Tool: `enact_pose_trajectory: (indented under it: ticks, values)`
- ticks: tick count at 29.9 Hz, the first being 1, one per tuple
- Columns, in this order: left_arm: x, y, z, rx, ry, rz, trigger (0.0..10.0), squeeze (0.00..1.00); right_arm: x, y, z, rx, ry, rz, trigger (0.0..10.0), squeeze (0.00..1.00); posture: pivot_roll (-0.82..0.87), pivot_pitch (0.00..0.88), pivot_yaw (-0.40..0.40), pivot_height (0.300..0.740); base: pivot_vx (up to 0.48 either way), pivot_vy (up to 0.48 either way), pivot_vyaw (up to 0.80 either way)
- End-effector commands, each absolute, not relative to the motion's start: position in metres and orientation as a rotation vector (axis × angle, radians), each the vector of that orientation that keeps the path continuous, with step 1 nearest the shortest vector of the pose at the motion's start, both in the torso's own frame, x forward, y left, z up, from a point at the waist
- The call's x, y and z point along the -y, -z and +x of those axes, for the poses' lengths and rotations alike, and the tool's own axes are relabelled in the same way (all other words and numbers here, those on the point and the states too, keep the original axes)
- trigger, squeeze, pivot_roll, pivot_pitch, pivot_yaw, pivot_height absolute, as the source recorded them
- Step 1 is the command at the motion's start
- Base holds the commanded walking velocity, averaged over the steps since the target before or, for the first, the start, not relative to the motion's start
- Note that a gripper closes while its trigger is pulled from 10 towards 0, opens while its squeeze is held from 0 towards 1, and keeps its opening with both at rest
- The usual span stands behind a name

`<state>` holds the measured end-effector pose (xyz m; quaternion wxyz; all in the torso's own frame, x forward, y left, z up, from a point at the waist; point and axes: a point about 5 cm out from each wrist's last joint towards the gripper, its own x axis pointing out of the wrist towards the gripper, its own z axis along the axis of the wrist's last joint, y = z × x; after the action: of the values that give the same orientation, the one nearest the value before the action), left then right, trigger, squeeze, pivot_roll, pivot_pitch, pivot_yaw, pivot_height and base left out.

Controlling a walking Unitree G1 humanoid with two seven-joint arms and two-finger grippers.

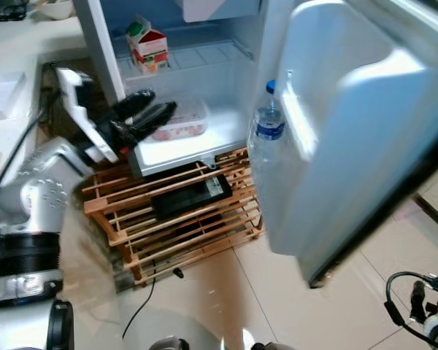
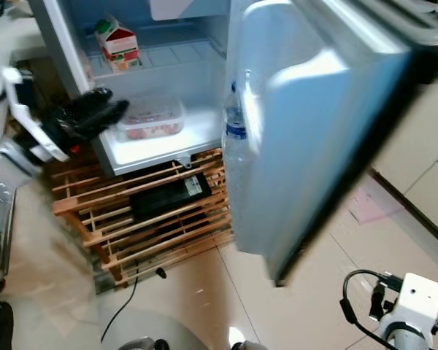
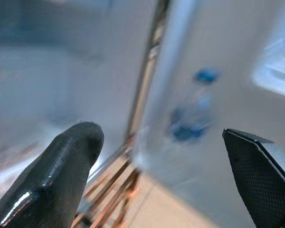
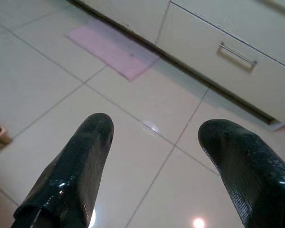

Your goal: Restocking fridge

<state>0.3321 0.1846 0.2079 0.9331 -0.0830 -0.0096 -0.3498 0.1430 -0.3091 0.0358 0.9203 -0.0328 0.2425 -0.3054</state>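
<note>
**Inspector:** Report, starting nearest the rig.

**Operator:** My right gripper [image 4: 154, 166] hangs low over the tiled floor [image 4: 47, 80], fingers apart and empty, with a pink mat [image 4: 111, 50] and a drawer front [image 4: 228, 57] beyond it. My left gripper [image 1: 147, 111] is raised at the mouth of the fridge [image 1: 204, 138]; in its wrist view the fingers [image 3: 61, 171] stand well apart with nothing between them.

**Inspector:** And the stock?

**Operator:** A water bottle [image 1: 266, 138] with a blue cap stands upright in the open door's [image 1: 350, 131] shelf, long axis vertical, cap up. On the fridge's lower shelf lies a clear lidded container [image 1: 182, 122] of reddish food, flat, just beside my left fingertips; I cannot tell whether they touch. On the wire shelf above stands an upright red-and-white carton [image 1: 149, 45], green cap up.

**Inspector:** Under the fridge?

**Operator:** A wooden slatted rack [image 1: 182, 219] with a flat black device [image 1: 193, 193] on it.
</note>
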Motion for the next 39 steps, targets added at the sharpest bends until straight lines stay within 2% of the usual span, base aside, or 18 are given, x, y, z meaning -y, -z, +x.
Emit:
enact_pose_trajectory:
  ticks: [1, 4, 9, 12, 16, 18, 20, 24, 29, 33, 35, 36, 37, 38, 39]
  values:
    - [-0.166, -0.206, 0.332, 0.021, 0.692, -0.103, 10.0, 0.00, 0.304, -0.037, 0.147, -0.474, 0.608, -0.053, 10.0, 0.00, -0.05, 0.045, -0.004, 0.740, 0.000, 0.000, 0.00]
    - [-0.145, -0.204, 0.330, 0.039, 0.709, -0.119, 10.0, 0.00, 0.301, -0.035, 0.147, -0.473, 0.605, -0.048, 10.0, 0.00, -0.05, 0.041, -0.004, 0.740, 0.000, 0.000, 0.00]
    - [-0.128, -0.199, 0.329, 0.045, 0.696, -0.106, 10.0, 0.00, 0.301, -0.034, 0.146, -0.460, 0.627, -0.040, 10.0, 0.00, -0.06, 0.032, -0.002, 0.740, 0.000, 0.000, 0.00]
    - [-0.111, -0.194, 0.332, 0.047, 0.665, -0.092, 10.0, 0.00, 0.309, -0.037, 0.139, -0.423, 0.733, -0.025, 10.0, 0.00, -0.06, 0.022, 0.002, 0.740, 0.000, 0.000, 0.00]
    - [-0.085, -0.201, 0.337, 0.077, 0.663, -0.113, 10.0, 0.00, 0.332, -0.042, 0.118, -0.394, 0.983, 0.005, 10.0, 0.00, -0.07, 0.014, 0.007, 0.740, 0.000, 0.000, 0.00]
    - [-0.080, -0.203, 0.337, 0.083, 0.672, -0.116, 10.0, 0.00, 0.334, -0.042, 0.116, -0.396, 0.995, -0.006, 10.0, 0.00, -0.07, 0.013, 0.007, 0.740, 0.000, 0.000, 0.00]
    - [-0.057, -0.211, 0.339, 0.106, 0.722, -0.079, 10.0, 0.00, 0.324, -0.043, 0.126, -0.389, 0.845, -0.002, 10.0, 0.00, -0.08, 0.007, 0.006, 0.740, 0.000, 0.000, 0.00]
    - [-0.036, -0.221, 0.342, 0.138, 0.761, -0.055, 10.0, 0.00, 0.287, -0.039, 0.147, -0.422, 0.505, 0.047, 10.0, 0.00, -0.09, 0.000, 0.010, 0.740, 0.000, 0.000, 0.00]
    - [-0.021, -0.225, 0.345, 0.171, 0.777, 0.005, 10.0, 0.00, 0.285, -0.036, 0.145, -0.428, 0.515, 0.054, 10.0, 0.00, -0.09, 0.000, 0.002, 0.740, 0.000, 0.000, 0.00]
    - [-0.015, -0.227, 0.345, 0.179, 0.782, 0.002, 10.0, 0.00, 0.280, -0.032, 0.141, -0.434, 0.488, 0.055, 10.0, 0.00, -0.09, 0.000, 0.002, 0.740, 0.000, 0.000, 0.00]
    - [-0.015, -0.226, 0.345, 0.180, 0.777, 0.001, 10.0, 0.00, 0.271, -0.033, 0.145, -0.404, 0.377, 0.057, 10.0, 0.00, -0.09, 0.000, 0.003, 0.740, 0.000, 0.000, 0.00]
    - [-0.019, -0.223, 0.345, 0.174, 0.767, 0.010, 10.0, 0.00, 0.252, -0.039, 0.154, -0.364, 0.172, 0.077, 10.0, 0.00, -0.09, 0.000, 0.008, 0.740, 0.000, 0.000, 0.00]
    - [-0.019, -0.223, 0.345, 0.174, 0.767, 0.010, 10.0, 0.00, 0.252, -0.039, 0.154, -0.364, 0.172, 0.077, 10.0, 0.00, -0.09, 0.000, 0.008, 0.740, 0.000, 0.000, 0.00]
    - [-0.023, -0.221, 0.345, 0.169, 0.765, 0.015, 10.0, 0.00, 0.238, -0.043, 0.158, -0.341, 0.035, 0.092, 10.0, 0.00, -0.09, 0.000, 0.009, 0.740, 0.000, 0.000, 0.00]
    - [-0.024, -0.220, 0.345, 0.168, 0.768, 0.016, 10.0, 0.00, 0.234, -0.045, 0.159, -0.335, -0.003, 0.094, 10.0, 0.00, -0.09, 0.000, 0.008, 0.740, 0.000, 0.000, 0.00]
